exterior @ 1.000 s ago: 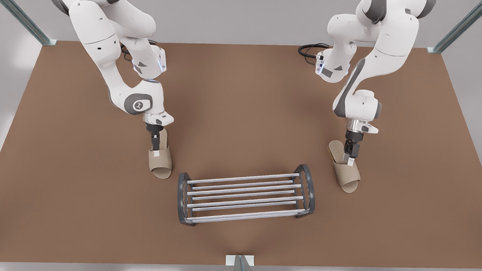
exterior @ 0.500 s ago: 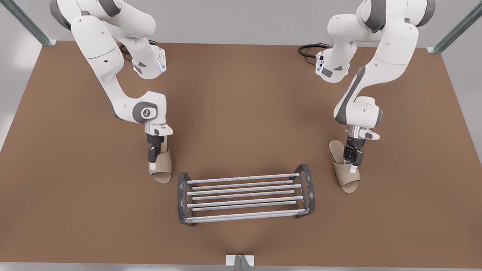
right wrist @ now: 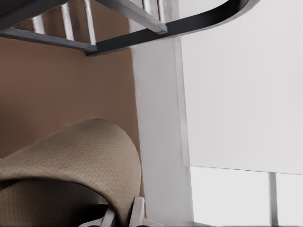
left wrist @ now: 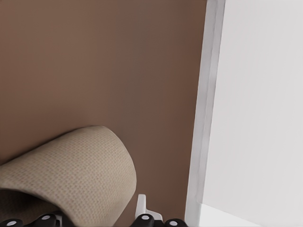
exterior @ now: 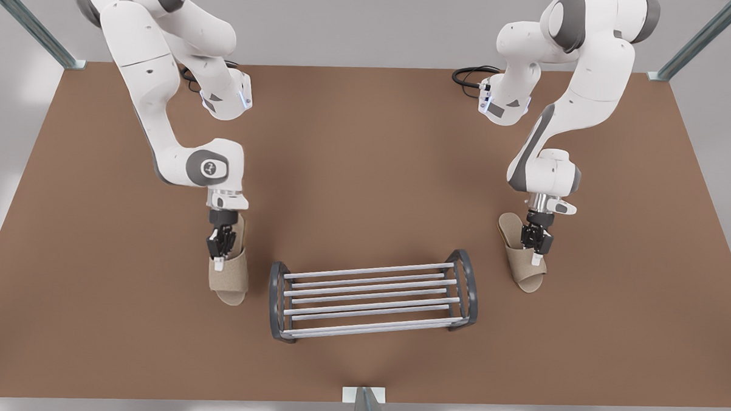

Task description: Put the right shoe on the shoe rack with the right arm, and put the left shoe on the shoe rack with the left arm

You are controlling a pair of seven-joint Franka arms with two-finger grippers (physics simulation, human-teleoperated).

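Observation:
The right shoe (exterior: 229,281), a tan slipper, is at the front view's left, just beside the end frame of the shoe rack (exterior: 371,306). My right gripper (exterior: 219,261) is shut on the edge of its upper (right wrist: 80,156), and the rack's dark frame (right wrist: 189,23) shows close by. The left shoe (exterior: 524,269), a matching slipper, lies on the table at the front view's right. My left gripper (exterior: 537,254) is down at its upper (left wrist: 71,161) and open. One fingertip (left wrist: 142,205) is outside the fabric, the other is hidden.
The brown table (exterior: 367,169) ends in a front edge (exterior: 152,396) with a small post (exterior: 364,403) at its middle. Black cables (exterior: 470,75) lie at the back near the arm bases. Bare table lies behind and to both sides of the rack.
My right gripper has closed on the right shoe and carried it toward the front edge and slightly to the front view's left. My left gripper has come down onto the left shoe, which has not moved.

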